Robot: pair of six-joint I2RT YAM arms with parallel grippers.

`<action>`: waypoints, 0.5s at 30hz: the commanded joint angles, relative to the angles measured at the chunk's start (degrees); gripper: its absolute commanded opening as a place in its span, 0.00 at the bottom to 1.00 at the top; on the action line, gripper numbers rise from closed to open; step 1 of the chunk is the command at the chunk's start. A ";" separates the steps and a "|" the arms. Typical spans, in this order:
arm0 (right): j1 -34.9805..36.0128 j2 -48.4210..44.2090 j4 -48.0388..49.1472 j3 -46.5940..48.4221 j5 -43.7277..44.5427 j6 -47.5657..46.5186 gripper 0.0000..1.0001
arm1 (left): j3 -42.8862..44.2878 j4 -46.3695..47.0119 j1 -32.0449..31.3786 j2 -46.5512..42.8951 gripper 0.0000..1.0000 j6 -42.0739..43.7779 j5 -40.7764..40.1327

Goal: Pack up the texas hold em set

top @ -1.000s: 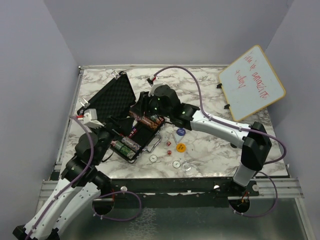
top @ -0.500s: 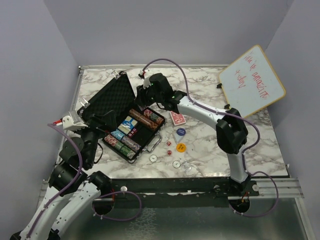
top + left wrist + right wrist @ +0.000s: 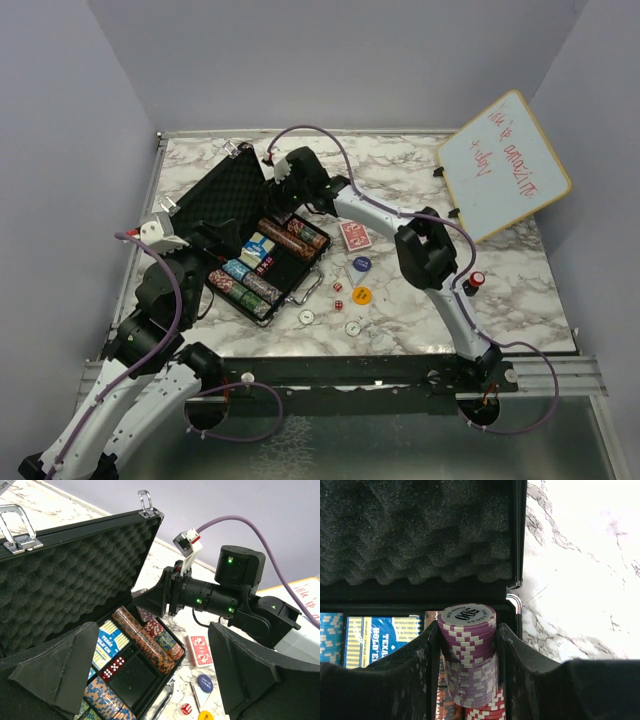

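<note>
We find the left pincer (image 3: 152, 647) spread and empty, just near-left of the open case (image 3: 226, 193) on the counter (image 3: 530, 300). Right of the case lie red dice (image 3: 338, 288), round buttons (image 3: 362, 295) and a red deck (image 3: 355, 236). At the case's far corner, the right pincer (image 3: 467, 630) pinches a purple chip stack (image 3: 468, 655).

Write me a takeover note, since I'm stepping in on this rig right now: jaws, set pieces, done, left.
Right gripper: shut on the purple chip stack, at the far end of the open case.
Left gripper: open, beside the case.
Done: chip rows and blue deck in the case.
Left: seat this stack, then red deck, blue button, orange button, red dice off the table; shut the case.
</note>
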 commanded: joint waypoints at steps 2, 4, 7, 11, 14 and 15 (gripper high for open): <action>-1.35 1.81 -0.01 4.56 -4.71 -2.54 0.20 | -1.41 -0.20 0.02 -0.38 0.99 -0.25 -1.74; -1.74 2.11 -0.18 4.48 -6.28 -3.17 0.20 | -1.52 -0.24 -0.02 -0.61 0.99 -0.56 -2.17; -2.11 2.71 -1.95 5.04 -8.92 -4.74 0.20 | -1.82 -0.24 0.01 -1.22 0.99 -0.83 -2.63; -2.13 3.68 -4.15 6.28 -10.30 -5.32 0.23 | -2.25 -0.24 0.03 -1.68 0.99 -1.10 -2.48; -2.13 4.02 -4.27 6.43 -10.37 -4.86 0.24 | -2.48 -0.24 0.03 -1.56 0.99 -1.54 -2.07; -2.13 4.19 -4.33 6.50 -10.67 -4.85 0.24 | -2.43 -0.24 -0.02 -1.49 0.99 -1.55 -1.88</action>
